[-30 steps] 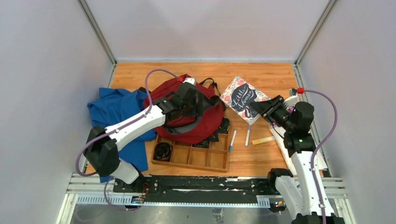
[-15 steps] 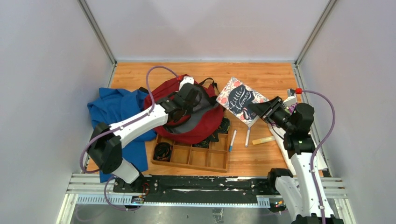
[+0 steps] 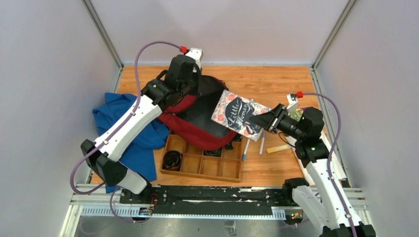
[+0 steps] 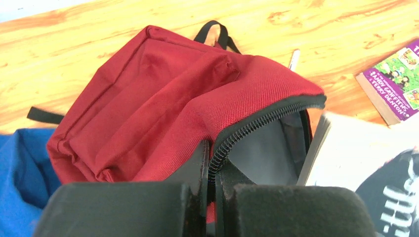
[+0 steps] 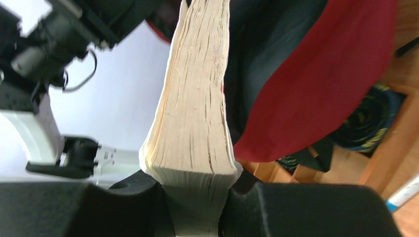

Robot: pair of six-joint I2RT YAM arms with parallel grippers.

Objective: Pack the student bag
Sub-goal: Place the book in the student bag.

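The wooden table [image 3: 276,81] fills the middle of the frame. A blue cloth [image 3: 111,118] lies at center left. The red student bag [image 3: 197,136] rests at center, overlapping a wooden tray [image 3: 207,168] at lower center. Right of the tray lie 2 pens [image 3: 245,148], a yellow stick [image 3: 278,148] and a purple book [image 4: 390,81].

Top view: the left arm [image 3: 131,123] and the floral book [image 3: 237,114] cover a good chunk of the student bag [image 3: 191,129], and the bag hides the wooden tray's [image 3: 200,177] far compartments. Left wrist: the purple book [image 4: 393,91] is chopped by the right edge and the blue cloth [image 4: 20,177] by the left. Right wrist only shows the floral book's page edge, so no cover.
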